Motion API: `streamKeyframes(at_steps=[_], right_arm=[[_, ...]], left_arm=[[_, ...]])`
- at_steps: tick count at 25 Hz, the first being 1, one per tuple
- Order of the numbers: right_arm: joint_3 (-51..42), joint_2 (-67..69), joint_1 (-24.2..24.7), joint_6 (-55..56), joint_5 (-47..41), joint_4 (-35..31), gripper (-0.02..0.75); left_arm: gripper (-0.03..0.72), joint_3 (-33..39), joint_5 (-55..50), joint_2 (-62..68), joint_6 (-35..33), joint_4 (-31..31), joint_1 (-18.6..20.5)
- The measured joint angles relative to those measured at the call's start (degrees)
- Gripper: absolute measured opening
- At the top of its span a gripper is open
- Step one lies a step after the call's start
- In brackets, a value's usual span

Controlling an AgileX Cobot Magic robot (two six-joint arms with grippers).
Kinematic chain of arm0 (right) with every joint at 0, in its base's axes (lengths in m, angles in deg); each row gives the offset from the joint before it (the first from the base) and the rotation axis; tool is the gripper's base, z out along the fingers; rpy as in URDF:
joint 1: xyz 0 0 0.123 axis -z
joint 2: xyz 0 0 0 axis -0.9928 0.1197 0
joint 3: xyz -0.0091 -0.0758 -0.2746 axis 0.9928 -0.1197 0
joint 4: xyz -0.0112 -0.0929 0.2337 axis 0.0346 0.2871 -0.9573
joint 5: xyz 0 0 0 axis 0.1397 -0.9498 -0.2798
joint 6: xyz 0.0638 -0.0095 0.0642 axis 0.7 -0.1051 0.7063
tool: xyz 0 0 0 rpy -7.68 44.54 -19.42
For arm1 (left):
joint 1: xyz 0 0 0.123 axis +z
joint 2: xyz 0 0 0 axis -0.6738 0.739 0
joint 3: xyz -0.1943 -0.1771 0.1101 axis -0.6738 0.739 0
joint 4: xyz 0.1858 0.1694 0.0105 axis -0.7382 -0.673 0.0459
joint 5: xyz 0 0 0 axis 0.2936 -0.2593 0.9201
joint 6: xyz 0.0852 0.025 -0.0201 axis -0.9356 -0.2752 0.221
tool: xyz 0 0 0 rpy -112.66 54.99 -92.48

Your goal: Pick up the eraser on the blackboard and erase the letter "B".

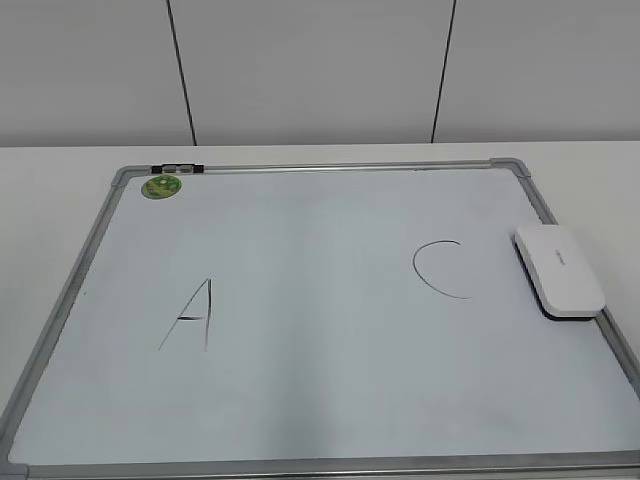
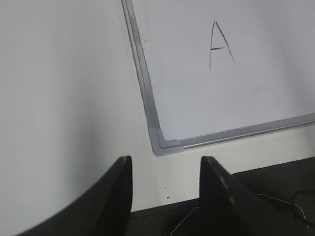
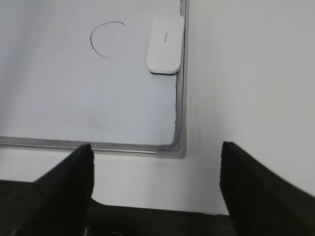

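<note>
The eraser (image 1: 560,270) lies at three o'clock on the blackboard (image 1: 300,300), looking light, rigid and slick, best pinched across its long sides; both jaws stand open, empty.

A plain lab or office: white table (image 1: 60,190), bare panelled wall (image 1: 310,70), blackboard (image 1: 320,170).

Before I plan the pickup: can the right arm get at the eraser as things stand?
Probably yes. The eraser lies uncovered at the blackboard's right edge, ahead of the open right tool, with only bare board between them.
</note>
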Motion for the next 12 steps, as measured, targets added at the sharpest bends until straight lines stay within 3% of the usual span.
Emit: streamKeyframes(at_steps=[9,12], right_arm=[[-18.5,-7.9,0.0,1.0,3.0,4.6,0.592],[-20.1,-7.9,0.0,2.5,5.2,5.3,0.592]], left_arm=[[0.412,15.6,1.1,-8.9,2.8,-5.5,0.0],[0.435,16.6,3.5,-9.5,3.7,-7.2,0.0]])
